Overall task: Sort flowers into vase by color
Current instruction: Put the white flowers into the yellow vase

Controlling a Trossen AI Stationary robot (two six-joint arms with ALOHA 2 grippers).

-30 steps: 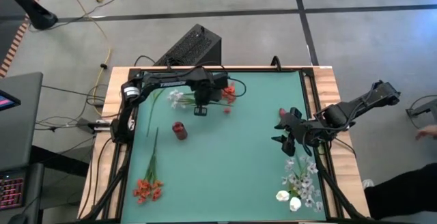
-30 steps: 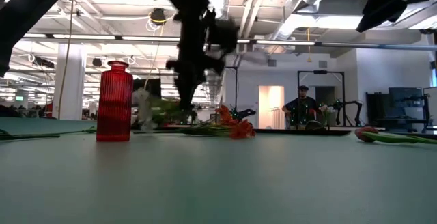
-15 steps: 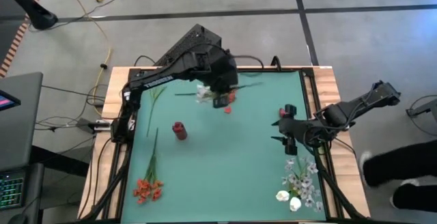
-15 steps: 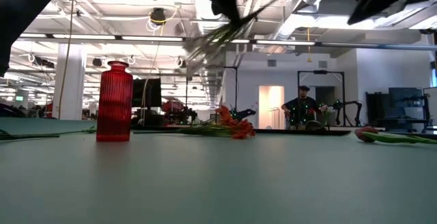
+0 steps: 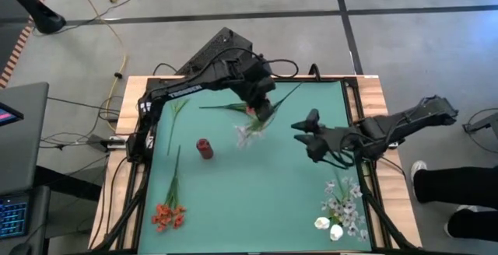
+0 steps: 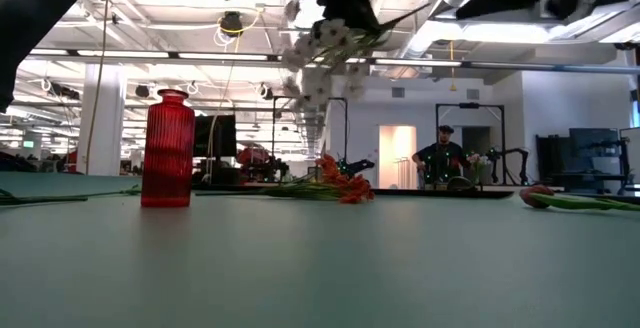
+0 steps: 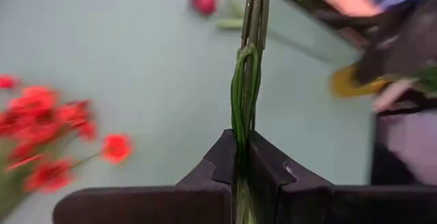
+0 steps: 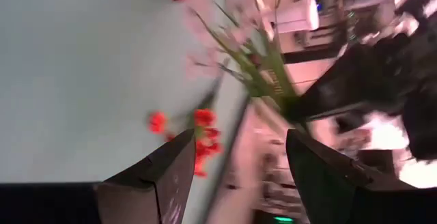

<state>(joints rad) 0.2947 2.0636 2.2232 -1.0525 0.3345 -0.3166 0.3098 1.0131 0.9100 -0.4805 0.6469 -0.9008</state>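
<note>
My left gripper (image 5: 259, 107) hangs above the table's far middle, shut on a white flower spray (image 5: 247, 134) whose blossoms (image 6: 322, 53) hang high over the table. My right gripper (image 5: 306, 137) stands open to its right, fingers (image 8: 157, 176) apart with nothing between them. The red vase (image 5: 205, 148) stands upright left of centre. Orange-red flowers (image 6: 340, 188) lie on the table under the left gripper, and more (image 5: 167, 214) lie at the near left. A white bunch (image 5: 338, 212) lies at the near right. A dark red bud (image 7: 203, 2) lies on the table. My left gripper pinches the spray's bundle of green stems (image 7: 244, 118) between its two fingers, part way along their length. The fingers come slanting down from the far left. The spray is lifted clear of the table, its blossoms on the near side and its bare stem ends (image 5: 296, 90) sticking out toward the far right.
A loose green stem (image 5: 177, 113) lies at the far left of the green mat. Wooden rails edge the table (image 5: 373, 92). A person's legs (image 5: 455, 189) show beyond the right edge. Bare mat lies in the near middle.
My left gripper has risen from the table with the white spray and rolled. The spray is lifted clear and has swung about, its blossoms going from the left side to the near side. My right gripper has rolled and moved toward the table's middle, nearer the spray.
</note>
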